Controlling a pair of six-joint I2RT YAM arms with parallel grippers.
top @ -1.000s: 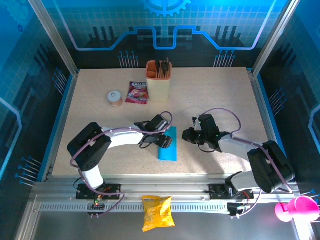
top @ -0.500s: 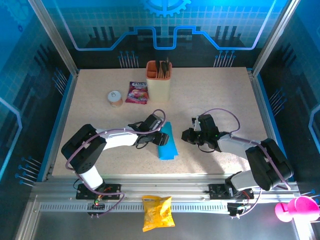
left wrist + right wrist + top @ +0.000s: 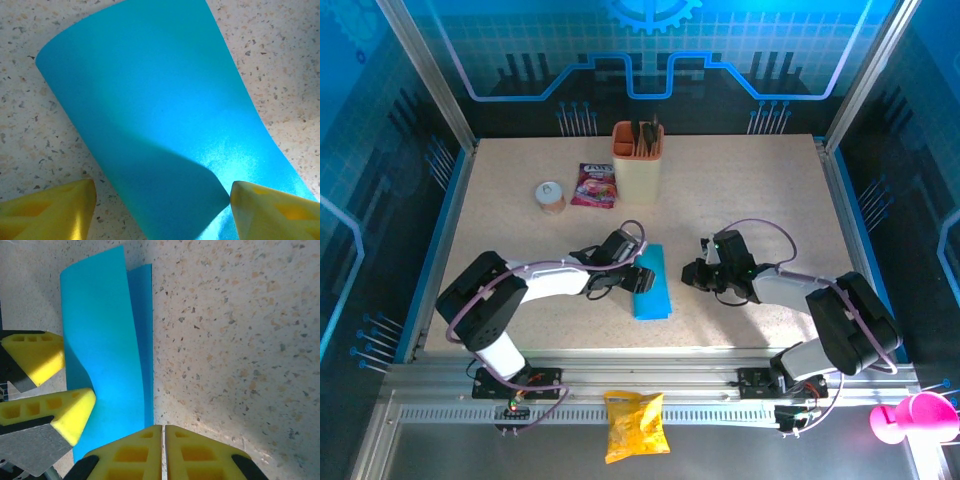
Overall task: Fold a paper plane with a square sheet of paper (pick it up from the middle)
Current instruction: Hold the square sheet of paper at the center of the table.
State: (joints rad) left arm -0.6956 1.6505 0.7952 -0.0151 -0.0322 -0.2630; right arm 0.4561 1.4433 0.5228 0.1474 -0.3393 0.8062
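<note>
Centrally, square sheet of paper (image 3: pixel 653 285): folded over, one flap curling up.
Left gripper (image 3: pixel 162 194): fingers apart, astride that flap.
Right gripper (image 3: pixel 164 440): fingers together, empty.
Pink packet (image 3: pixel 595 185): lettering seemingly illegible.

The left arm (image 3: pixel 535 285) is showing a white tube link between bulky black joint housings, and the right arm (image 3: pixel 800 290) is wearing the same black and white. A thin lilac cable (image 3: pixel 570 265) is looping along each arm toward its wrist. The left gripper (image 3: pixel 160 200) is ending in bright yellow, wedge-shaped fingers (image 3: pixel 50 212) with shallow moulded pockets. The right gripper (image 3: pixel 164 435) is carrying matching yellow fingers (image 3: pixel 130 455) with square recesses. In the right wrist view, grey metal is backing the left gripper's yellow tips.
</note>
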